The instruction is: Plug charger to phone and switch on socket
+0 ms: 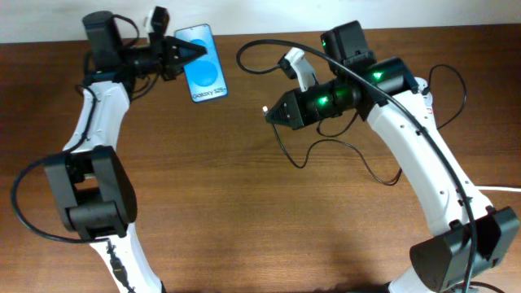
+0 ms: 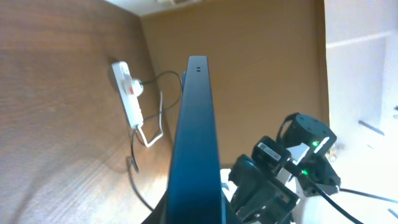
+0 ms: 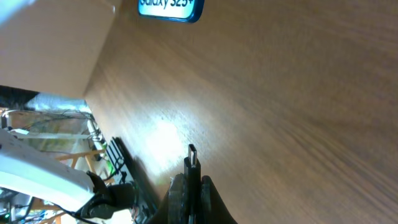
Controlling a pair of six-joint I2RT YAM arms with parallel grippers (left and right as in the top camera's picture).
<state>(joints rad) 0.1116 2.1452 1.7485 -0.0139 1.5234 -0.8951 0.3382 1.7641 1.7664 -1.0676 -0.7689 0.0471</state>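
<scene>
Your left pincer (image 1: 194, 53) clamps the phone (image 1: 205, 73) near the counter's (image 1: 244, 203) far edge. Right pincer (image 3: 191, 179) pinches the charger (image 3: 193, 154) tip, tilted downward, pointing at the phone. The power strip (image 1: 299, 69) lies just behind.

Beneath me lies a brown wood-grain surface (image 1: 244, 220), dark and matte from overhead, its grain running from side to side. Along its far edge stands a plain white wall (image 1: 423, 12). From my right wrist the same wood carries a bright patch of glare (image 3: 158, 140). A pale tan panel (image 3: 50, 43) meets the surface's edge at the upper left; I cannot tell whether it is that wall. Below it, past the edge, sits a tangle of thin wires (image 3: 56, 121) and metal parts, too blurred to name.
</scene>
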